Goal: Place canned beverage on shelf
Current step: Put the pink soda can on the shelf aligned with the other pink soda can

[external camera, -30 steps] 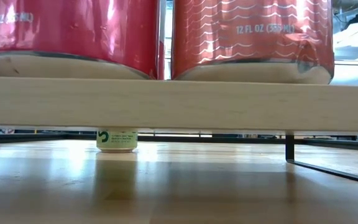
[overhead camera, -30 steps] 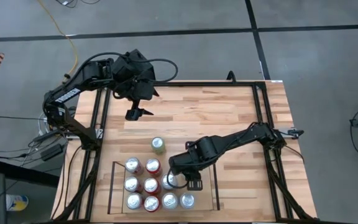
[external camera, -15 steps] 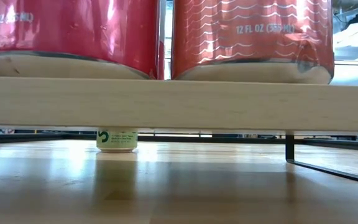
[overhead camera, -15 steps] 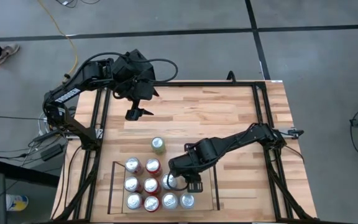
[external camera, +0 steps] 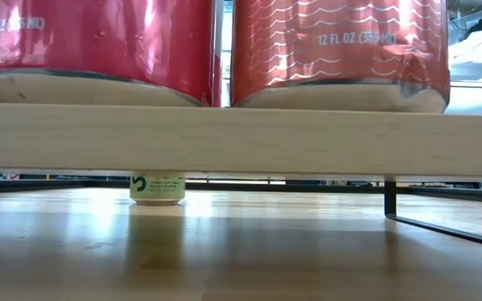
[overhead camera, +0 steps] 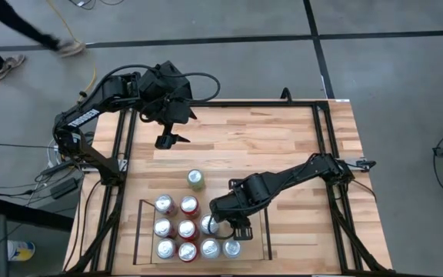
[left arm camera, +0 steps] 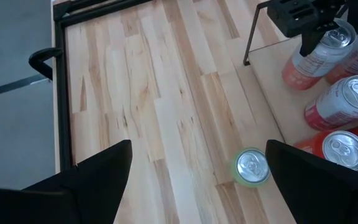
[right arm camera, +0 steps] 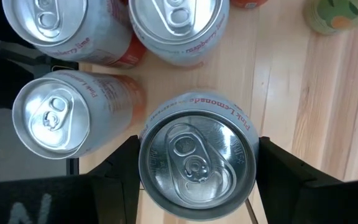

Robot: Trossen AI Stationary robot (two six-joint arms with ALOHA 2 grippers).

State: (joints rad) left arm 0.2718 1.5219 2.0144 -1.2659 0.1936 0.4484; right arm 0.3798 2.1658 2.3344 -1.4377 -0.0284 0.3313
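High view first: the right hand (overhead camera: pixel 220 228) is down over the shelf (overhead camera: pixel 138 231), wrapped around a pink lemonade can (overhead camera: pixel 208 225) that sits in the middle row, right next to the other cans. From the right wrist view you can see that can (right arm camera: pixel 196 157) upright between the two dark fingers (right arm camera: pixel 120 168), one on each side and pressed against its wall, so that hand is gripping it. The can's base looks like it's on or just above the wood floor of the shelf, can't tell which.

Nine more cans stand on the shelf around it, silver tops with red or pinkish sides. One green can (overhead camera: pixel 196 179) stands alone on the surface just outside the shelf's far rail; it also shows in the low view (external camera: pixel 156 187) under the shelf plank, and in the left wrist view (left arm camera: pixel 252 167).

The left hand (overhead camera: pixel 168 141) hangs over the far left part of the surface, well away from the cans, with its fingers (left arm camera: pixel 92 180) spread wide and nothing between them.

A person's legs (overhead camera: pixel 10 27) show on the floor at the top left, beyond the surface.
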